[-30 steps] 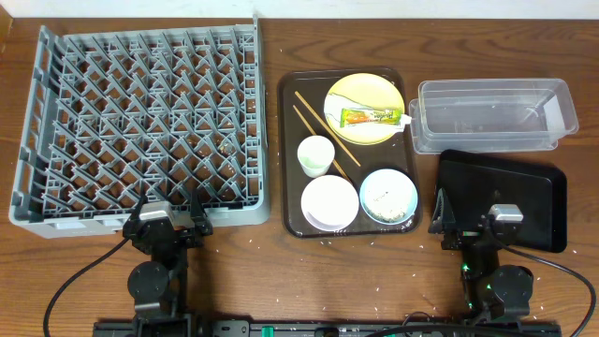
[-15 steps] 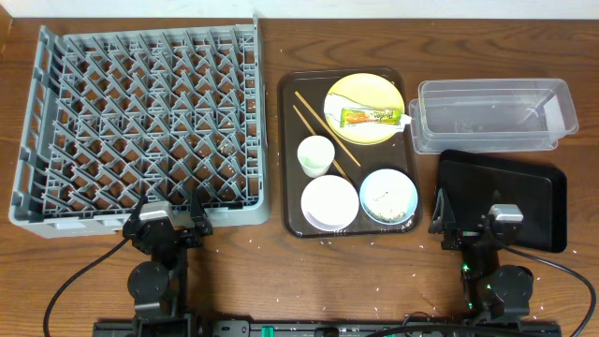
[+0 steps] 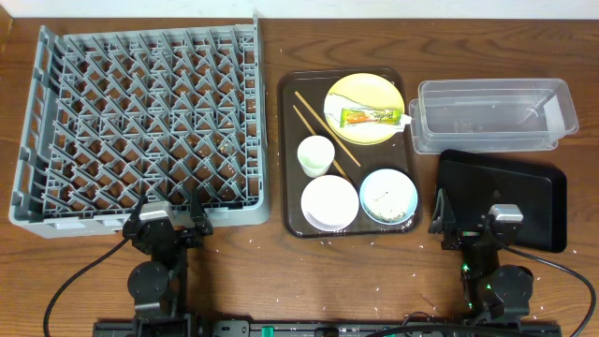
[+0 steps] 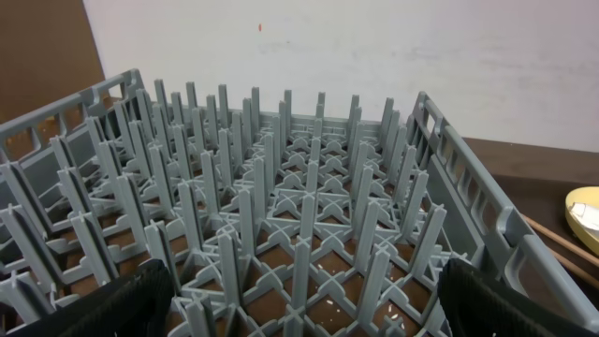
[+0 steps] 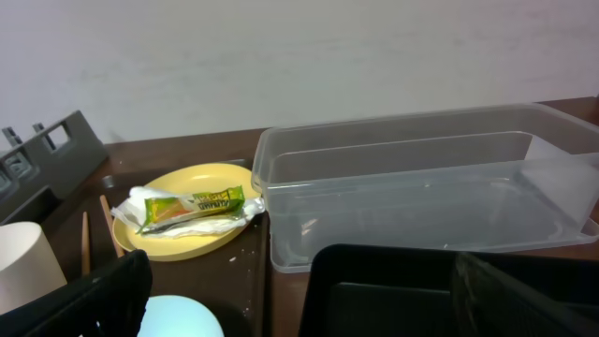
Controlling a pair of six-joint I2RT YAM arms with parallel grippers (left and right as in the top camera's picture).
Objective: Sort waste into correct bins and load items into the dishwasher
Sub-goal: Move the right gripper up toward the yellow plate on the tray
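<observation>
Overhead view of a dark wooden table (image 3: 271, 37). Both of my arms sit folded low at the bottom edge of the frame, wrists pointing toward the top.

The left gripper (image 4: 304, 273) hangs at the near rim of a large square grey plastic dish rack (image 3: 140, 112) that fills the left half of the frame. In the left wrist view its two black fingers (image 4: 112, 300) show at the bottom corners, spread wide and holding nothing.

The right gripper (image 5: 299, 267) is at the near left corner of a shallow black rectangular tray (image 3: 524, 192) at lower right. Its jaws are likewise released and empty, with its fingers (image 5: 84, 300) at the bottom corners of the right wrist view.

In the centre lies a brown rectangular serving tray (image 3: 290, 168). At its upper right, a round yellow plate (image 3: 360, 92) carries a small orange-green-yellow foil sachet (image 3: 370, 117) lying on a crumpled white paper-like piece (image 5: 140, 198). A pair of thin wooden chopsticks (image 3: 323, 126) lies diagonally, left of the plate.

Below them stand a small white cup (image 3: 315, 154), a white bowl (image 3: 329, 201) and a light blue bowl (image 3: 367, 187) holding loose white rice grains (image 3: 386, 199). More grains speckle the table near the bottom. A clear rectangular plastic tub (image 3: 487, 86) sits at upper right, just above the black tray.
</observation>
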